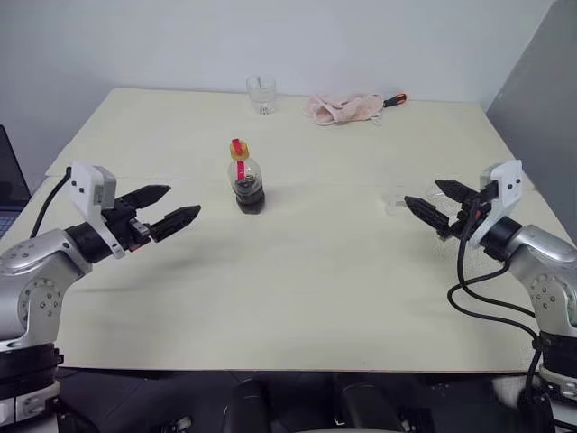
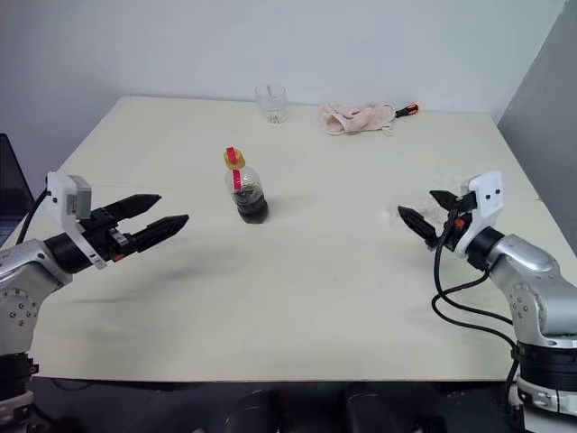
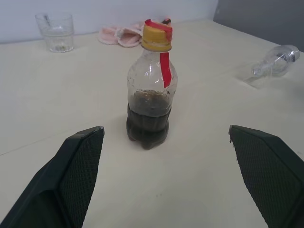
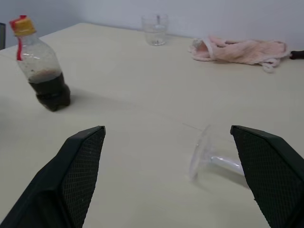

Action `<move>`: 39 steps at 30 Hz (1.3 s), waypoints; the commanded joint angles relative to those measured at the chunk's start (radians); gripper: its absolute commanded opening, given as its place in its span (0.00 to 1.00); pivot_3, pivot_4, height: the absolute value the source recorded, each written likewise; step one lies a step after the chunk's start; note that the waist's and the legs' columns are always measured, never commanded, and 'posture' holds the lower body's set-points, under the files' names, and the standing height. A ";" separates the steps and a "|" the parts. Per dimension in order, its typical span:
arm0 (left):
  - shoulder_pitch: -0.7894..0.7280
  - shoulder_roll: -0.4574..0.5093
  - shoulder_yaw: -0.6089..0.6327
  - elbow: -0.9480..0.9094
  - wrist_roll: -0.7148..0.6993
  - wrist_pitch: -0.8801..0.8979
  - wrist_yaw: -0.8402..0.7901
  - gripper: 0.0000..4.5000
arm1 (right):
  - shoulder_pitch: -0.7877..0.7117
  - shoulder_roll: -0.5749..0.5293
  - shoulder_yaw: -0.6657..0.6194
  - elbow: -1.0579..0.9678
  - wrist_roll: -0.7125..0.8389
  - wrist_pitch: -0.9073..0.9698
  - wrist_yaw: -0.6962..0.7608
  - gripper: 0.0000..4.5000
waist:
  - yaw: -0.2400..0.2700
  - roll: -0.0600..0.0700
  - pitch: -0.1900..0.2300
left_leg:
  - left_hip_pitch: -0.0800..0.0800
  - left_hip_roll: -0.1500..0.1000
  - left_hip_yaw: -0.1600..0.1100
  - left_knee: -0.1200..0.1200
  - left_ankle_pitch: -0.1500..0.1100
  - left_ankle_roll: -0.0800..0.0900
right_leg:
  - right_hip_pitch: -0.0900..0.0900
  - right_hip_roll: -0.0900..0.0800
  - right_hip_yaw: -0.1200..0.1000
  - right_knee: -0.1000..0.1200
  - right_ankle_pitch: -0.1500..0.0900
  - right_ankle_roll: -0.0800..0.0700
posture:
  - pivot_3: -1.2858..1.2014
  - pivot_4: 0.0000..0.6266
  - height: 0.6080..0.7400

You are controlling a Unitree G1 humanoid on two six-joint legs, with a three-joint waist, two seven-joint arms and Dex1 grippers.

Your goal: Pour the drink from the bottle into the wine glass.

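Small clear plastic bottle (image 1: 246, 185), yellow cap, red neck label, stands upright mid-table, toward the left, lower part filled with dark brown drink (image 3: 147, 123). Clear stemmed wine glass (image 4: 211, 156) lies on its side near the table's right edge, just in front of the right gripper (image 1: 435, 204), jaws wide, empty. Left gripper (image 1: 165, 207) by the left edge, wide, empty, aimed at the bottle. Short clear tumbler (image 1: 261, 94) and pink cloth (image 1: 343, 107) along the far edge.

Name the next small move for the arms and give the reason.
Probably bring the open left end effector onto the capped bottle and grip it: it stands upright on the table, untouched, while the wine glass lies on its side.
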 commanded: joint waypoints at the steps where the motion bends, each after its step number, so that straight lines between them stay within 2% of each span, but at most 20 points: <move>1: -0.019 0.023 -0.010 -0.031 0.014 -0.010 -0.014 0.99 | 0.005 -0.024 -0.012 -0.065 0.041 0.020 0.029 1.00 | 0.000 0.000 0.000 | 0.000 0.000 0.000 0.000 0.000 0.000 | 0.000 0.000 0.000 0.000 0.000 0.000 | 0.52 0.24 1.00; 6: -0.043 -0.013 -0.032 -0.017 0.006 -0.017 -0.025 0.99 | -0.010 -0.014 0.019 -0.114 0.081 0.071 0.034 1.00 | 0.000 0.000 0.000 | 0.000 0.000 -0.001 0.001 0.000 0.000 | 0.000 0.000 -0.001 0.000 0.000 0.000 | 0.52 0.24 1.00; 9: -0.067 -0.018 -0.094 0.004 0.069 -0.058 -0.027 0.99 | -0.008 -0.013 0.059 -0.147 0.106 0.106 0.043 1.00 | 0.001 0.000 0.000 | 0.000 0.000 -0.001 0.001 0.000 0.000 | 0.000 0.000 0.000 0.000 0.000 0.000 | 0.52 0.24 1.00; 11: -0.119 -0.048 -0.143 0.057 0.133 -0.116 0.005 0.99 | -0.006 0.006 0.098 -0.176 0.110 0.112 0.039 1.00 | 0.003 0.000 0.000 | 0.000 0.000 -0.001 0.001 0.000 0.000 | 0.000 0.000 -0.001 0.000 0.000 0.000 | 0.52 0.24 1.00; 15: -0.220 -0.137 -0.163 0.186 0.203 -0.217 0.073 0.99 | -0.039 0.055 0.147 -0.201 0.110 0.122 0.002 1.00 | 0.008 0.000 0.000 | -0.002 0.000 -0.001 0.002 0.000 0.000 | 0.000 0.001 -0.002 0.001 0.000 0.000 | 0.52 0.24 1.00; 18: -0.272 -0.213 -0.184 0.243 0.216 -0.260 0.085 0.99 | -0.077 0.085 0.202 -0.224 0.103 0.134 -0.019 1.00 | 0.008 0.000 0.000 | -0.003 -0.001 -0.001 0.003 0.000 0.000 | 0.000 0.001 -0.001 0.001 0.001 0.000 | 0.52 0.24 1.00; 23: -0.333 -0.276 -0.214 0.352 0.253 -0.327 0.073 0.99 | -0.101 0.117 0.249 -0.264 0.107 0.155 -0.054 1.00 | 0.010 0.000 0.000 | -0.005 0.000 -0.001 0.003 0.000 0.000 | -0.001 0.001 -0.003 0.001 0.003 -0.003 | 0.52 0.24 1.00; 28: -0.415 -0.307 -0.237 0.489 0.303 -0.412 0.063 0.99 | -0.093 0.115 0.253 -0.283 0.105 0.162 -0.069 1.00 | 0.016 0.000 0.000 | -0.007 0.000 -0.002 0.004 0.000 0.000 | -0.001 0.001 -0.008 0.000 0.003 -0.004 | 0.52 0.24 1.00; 39: -0.526 -0.343 -0.274 0.660 0.353 -0.441 0.038 0.99 | -0.064 0.107 0.237 -0.316 0.114 0.169 -0.104 1.00 | 0.026 0.000 0.000 | -0.011 0.000 -0.007 0.005 0.001 0.000 | -0.001 0.000 -0.016 0.001 0.003 -0.004 | 0.52 0.24 1.00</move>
